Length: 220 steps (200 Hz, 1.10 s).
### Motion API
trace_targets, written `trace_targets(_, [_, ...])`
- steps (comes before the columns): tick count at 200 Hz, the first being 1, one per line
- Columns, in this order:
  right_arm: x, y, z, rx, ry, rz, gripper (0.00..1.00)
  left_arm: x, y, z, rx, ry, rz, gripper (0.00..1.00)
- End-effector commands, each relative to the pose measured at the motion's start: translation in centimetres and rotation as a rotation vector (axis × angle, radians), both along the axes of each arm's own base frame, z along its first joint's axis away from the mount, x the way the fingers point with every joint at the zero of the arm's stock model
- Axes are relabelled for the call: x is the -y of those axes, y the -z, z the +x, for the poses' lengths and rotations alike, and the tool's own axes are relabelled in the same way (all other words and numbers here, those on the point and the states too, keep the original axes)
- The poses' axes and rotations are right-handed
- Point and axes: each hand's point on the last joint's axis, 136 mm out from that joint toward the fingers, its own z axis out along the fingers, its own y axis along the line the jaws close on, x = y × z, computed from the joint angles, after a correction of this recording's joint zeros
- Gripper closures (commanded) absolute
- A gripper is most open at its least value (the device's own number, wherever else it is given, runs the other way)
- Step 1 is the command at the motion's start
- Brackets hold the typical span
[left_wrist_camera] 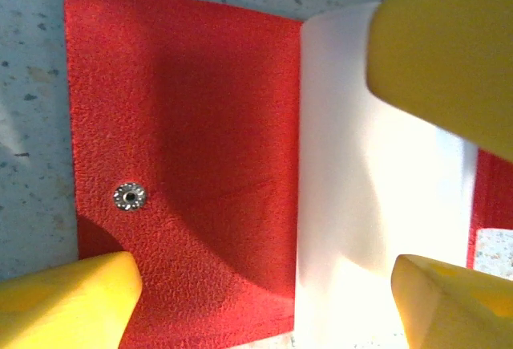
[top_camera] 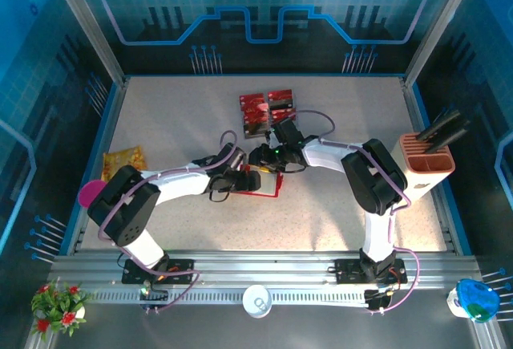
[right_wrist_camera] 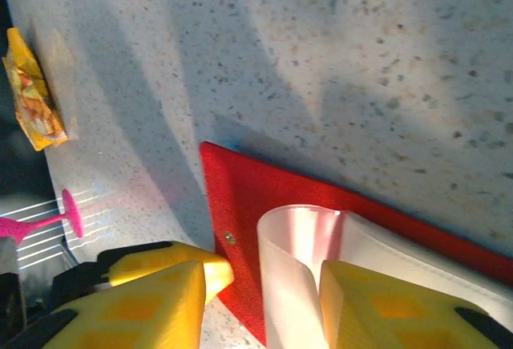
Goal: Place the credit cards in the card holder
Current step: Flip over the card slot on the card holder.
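Card holder (left_wrist_camera: pixel 184 124) lying open and flat on the table (top_camera: pixel 337 108), near its centre, directly beneath both grippers. Left gripper (left_wrist_camera: pixel 266 267) is hovering over it with jaws spread wide and released, one finger standing over the red flap beside the snap stud (left_wrist_camera: pixel 129 196), the other over the clear leaf (right_wrist_camera: pixel 292 245); nothing is being pinched between them. Right gripper (right_wrist_camera: pixel 264 273) is reaching in from the opposite side with jaws partly apart: the clear leaf is curling upward between its fingers, leaning on one finger while a strip of red is showing between the leaf and the other, so no clamp on the leaf is appearing. In the left wrist view the fold is running up and down the picture and the opened holder is stretching across the jaw gap, red flap on one side, clear leaf on the other, rounded corners at the flap's outer edge. Bare speckled surface is surrounding the holder on all sides. The cards (top_camera: pixel 267 108) are lying in a tight block toward the far side, apart from the holder. A packet (top_camera: pixel 123 161) is sitting near the left edge and a box (top_camera: pixel 427 163) at the right edge, both well apart.
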Motion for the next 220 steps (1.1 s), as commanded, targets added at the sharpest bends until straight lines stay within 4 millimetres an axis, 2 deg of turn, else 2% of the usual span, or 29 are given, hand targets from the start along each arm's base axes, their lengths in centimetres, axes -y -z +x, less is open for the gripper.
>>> trace_targets(1, [-1.5,-0.8,0.0,-0.011,-0.013,0.042,0.57,-2.3,2.1,-3.2,-0.108,0.003,0.080,0.09])
trace_targets(21, [-1.9,-1.2,0.0,-0.014,-0.010,0.062,0.57,-2.9,0.1,-2.8,-0.056,-0.030,0.072,0.01])
trace_targets(52, [-2.8,-1.7,0.1,-0.018,-0.019,0.082,0.55,-4.3,-2.5,-2.5,0.004,-0.105,0.056,0.01])
trace_targets(92, [-3.7,-1.4,-0.2,-0.038,-0.027,0.100,0.53,-6.8,-4.5,-2.6,0.052,-0.180,0.063,0.01])
trace_targets(122, [-4.5,-1.7,-0.3,-0.047,-0.014,0.119,0.53,-8.3,-5.2,-2.6,0.054,-0.220,0.029,0.01])
trace_targets(177, [-6.4,-2.0,-0.8,-0.078,-0.004,0.101,0.53,-10.1,-5.0,-1.8,0.024,-0.256,-0.019,0.01])
trace_targets(220, [-8.3,-1.5,-0.6,-0.095,-0.007,0.089,0.52,-10.2,-5.5,-1.2,0.040,-0.255,-0.056,0.01])
